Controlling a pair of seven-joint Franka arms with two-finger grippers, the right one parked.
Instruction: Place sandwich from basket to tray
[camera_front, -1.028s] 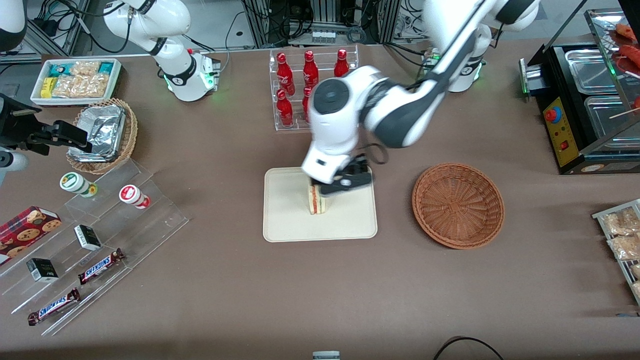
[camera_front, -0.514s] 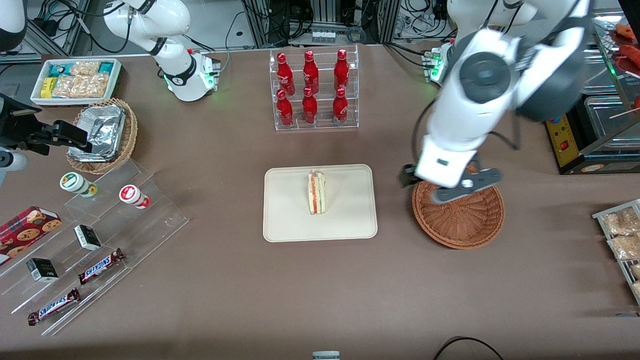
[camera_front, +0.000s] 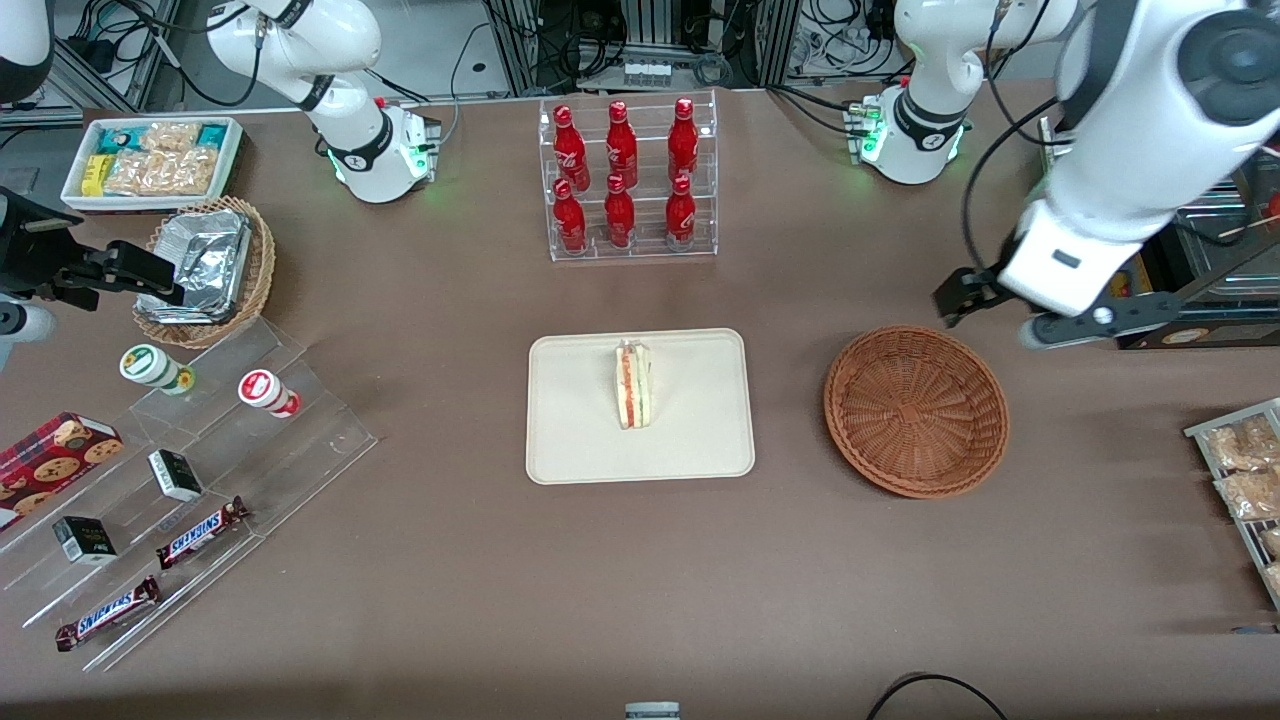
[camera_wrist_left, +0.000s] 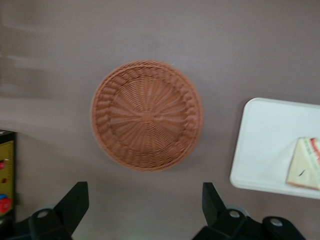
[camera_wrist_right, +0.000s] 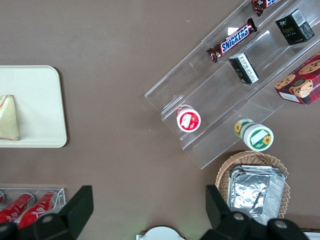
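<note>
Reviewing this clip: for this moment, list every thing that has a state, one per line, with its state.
sandwich: standing on its edge on the tray, released.
tray: flat on the table, holds only the sandwich.
basket: upright, empty.
gripper: open, holding nothing, raised above the table beside the basket, toward the working arm's end.
red bottles: upright in their clear rack, capped.
foil container: crumpled, sitting in the lighter wicker basket.

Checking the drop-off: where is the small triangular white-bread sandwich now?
The sandwich stands on the cream-white rectangular tray, beside the empty reddish-brown wicker basket; the open gripper hovers apart.
</note>
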